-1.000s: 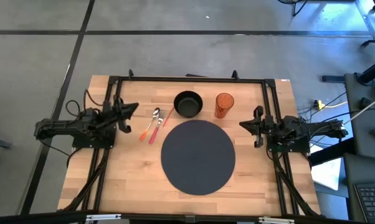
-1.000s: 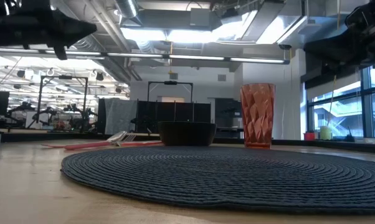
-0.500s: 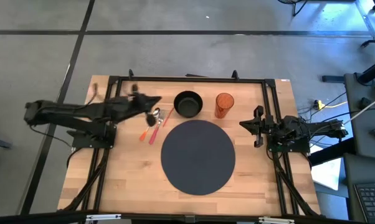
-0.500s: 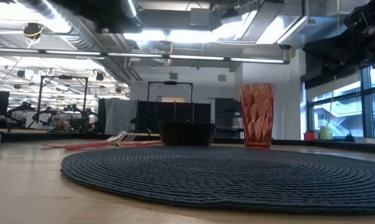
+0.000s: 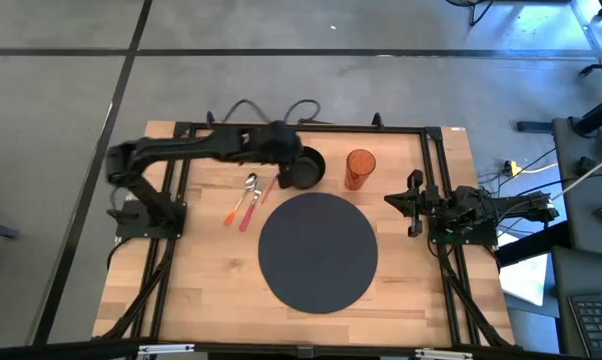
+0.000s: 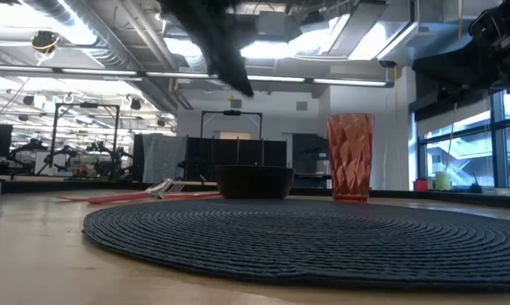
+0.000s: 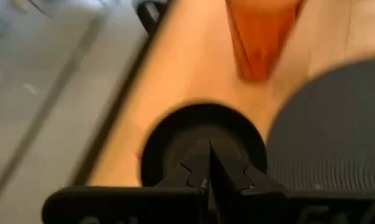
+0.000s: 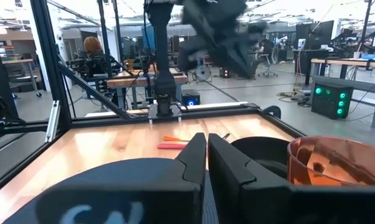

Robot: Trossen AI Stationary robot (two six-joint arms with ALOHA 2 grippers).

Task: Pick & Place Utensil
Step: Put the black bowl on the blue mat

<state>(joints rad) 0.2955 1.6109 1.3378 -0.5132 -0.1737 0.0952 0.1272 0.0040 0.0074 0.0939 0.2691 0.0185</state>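
Note:
A silver spoon with an orange handle (image 5: 243, 200) and a fork with a red handle (image 5: 256, 203) lie flat on the wooden table, left of the black bowl (image 5: 303, 167). In the low view the utensils (image 6: 145, 195) lie left of the bowl (image 6: 253, 180). My left gripper (image 5: 291, 160) is shut and hangs in the air over the bowl's left rim, blurred in the low view (image 6: 238, 83). Its wrist view shows the shut fingers (image 7: 206, 177) over the bowl (image 7: 203, 140). My right gripper (image 5: 399, 201) waits shut at the table's right side.
An orange faceted cup (image 5: 360, 168) stands right of the bowl. A round dark woven placemat (image 5: 318, 252) covers the table's middle. A black frame rail (image 5: 301, 127) runs along the far edge and down both sides. People sit in the room beyond (image 8: 93, 53).
My left arm has swung fast from the table's left side toward the far edge and to the right, passing above the utensils to a place over the bowl. The spoon, fork, bowl and cup have stayed where they were.

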